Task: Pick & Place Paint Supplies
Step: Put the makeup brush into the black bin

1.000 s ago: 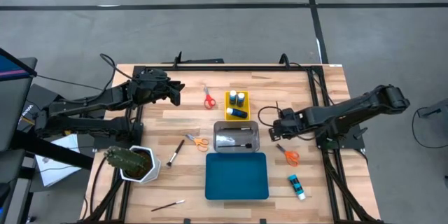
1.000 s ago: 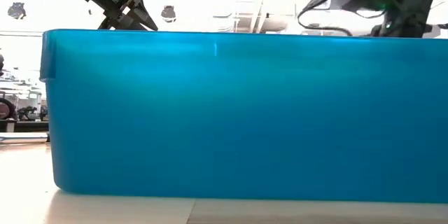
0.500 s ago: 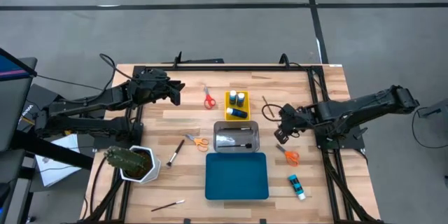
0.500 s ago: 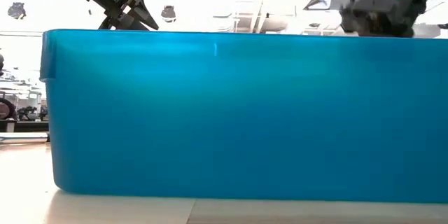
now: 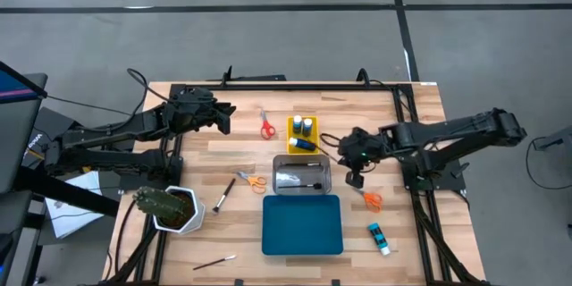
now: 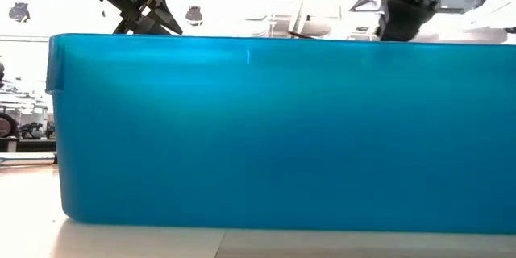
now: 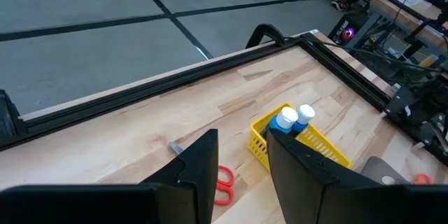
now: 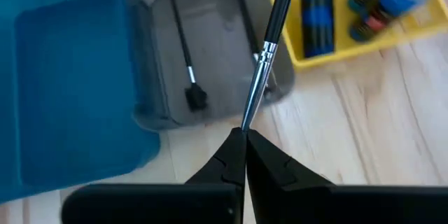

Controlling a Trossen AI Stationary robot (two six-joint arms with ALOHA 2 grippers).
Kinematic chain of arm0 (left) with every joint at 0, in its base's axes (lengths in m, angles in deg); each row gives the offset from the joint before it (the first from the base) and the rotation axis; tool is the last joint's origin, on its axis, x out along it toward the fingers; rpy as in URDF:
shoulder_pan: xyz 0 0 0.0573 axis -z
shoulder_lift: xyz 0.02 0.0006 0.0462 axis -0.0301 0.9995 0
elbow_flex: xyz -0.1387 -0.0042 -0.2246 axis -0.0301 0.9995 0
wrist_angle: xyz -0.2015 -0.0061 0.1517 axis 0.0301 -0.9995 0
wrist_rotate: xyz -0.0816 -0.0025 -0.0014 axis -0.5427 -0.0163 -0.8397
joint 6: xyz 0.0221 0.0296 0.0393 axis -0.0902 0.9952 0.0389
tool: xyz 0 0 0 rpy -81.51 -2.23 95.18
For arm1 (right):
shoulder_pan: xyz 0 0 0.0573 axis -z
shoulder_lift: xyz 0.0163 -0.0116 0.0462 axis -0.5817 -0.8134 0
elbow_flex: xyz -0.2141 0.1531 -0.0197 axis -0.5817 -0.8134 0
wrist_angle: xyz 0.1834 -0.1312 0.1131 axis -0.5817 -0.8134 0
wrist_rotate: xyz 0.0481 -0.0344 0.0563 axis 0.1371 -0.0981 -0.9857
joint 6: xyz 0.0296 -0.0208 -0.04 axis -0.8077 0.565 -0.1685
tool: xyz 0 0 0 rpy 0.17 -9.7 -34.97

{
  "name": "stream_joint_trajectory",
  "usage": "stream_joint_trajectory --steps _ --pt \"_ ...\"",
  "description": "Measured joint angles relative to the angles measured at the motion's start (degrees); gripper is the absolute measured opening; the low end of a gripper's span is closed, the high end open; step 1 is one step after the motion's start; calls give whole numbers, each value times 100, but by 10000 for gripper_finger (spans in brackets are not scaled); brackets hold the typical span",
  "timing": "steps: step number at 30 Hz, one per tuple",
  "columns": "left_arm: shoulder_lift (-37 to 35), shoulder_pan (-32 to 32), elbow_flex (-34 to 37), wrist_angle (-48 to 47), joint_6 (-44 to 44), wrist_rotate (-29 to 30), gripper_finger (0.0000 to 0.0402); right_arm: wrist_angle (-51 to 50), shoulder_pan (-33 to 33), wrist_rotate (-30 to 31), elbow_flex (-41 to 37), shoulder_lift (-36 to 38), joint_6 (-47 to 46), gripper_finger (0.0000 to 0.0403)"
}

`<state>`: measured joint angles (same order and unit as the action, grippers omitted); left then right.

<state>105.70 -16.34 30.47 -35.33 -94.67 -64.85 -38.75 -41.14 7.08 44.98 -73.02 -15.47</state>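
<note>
At centre frame, a wooden-slat table (image 5: 393, 107) held a blue rectangular tray (image 5: 302, 225). Right of centre, the right gripper (image 5: 355, 175), fingers pressed together, pinched a thin dark-handled paintbrush (image 8: 269, 38) over a clear grey tray (image 8: 157, 59). At upper left, the left gripper (image 7: 241, 182) hung parted, empty.

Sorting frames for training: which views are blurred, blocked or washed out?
Low view: blue tray blocks almost everything, room behind washed out. Right wrist view: yellow tray and its bottles soft, the held paintbrush sharper. High and left wrist views: clear, evenly lit.
</note>
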Motion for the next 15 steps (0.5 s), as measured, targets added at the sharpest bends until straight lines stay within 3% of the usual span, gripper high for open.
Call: stream_joint_trajectory --steps 7,15 --pt "0 0 0 0 -2 -2 117 3 196 -340 686 -994 872 0" --pt "0 0 0 -4 -2 -2 117 -93 237 -555 1370 -2137 1075 0"
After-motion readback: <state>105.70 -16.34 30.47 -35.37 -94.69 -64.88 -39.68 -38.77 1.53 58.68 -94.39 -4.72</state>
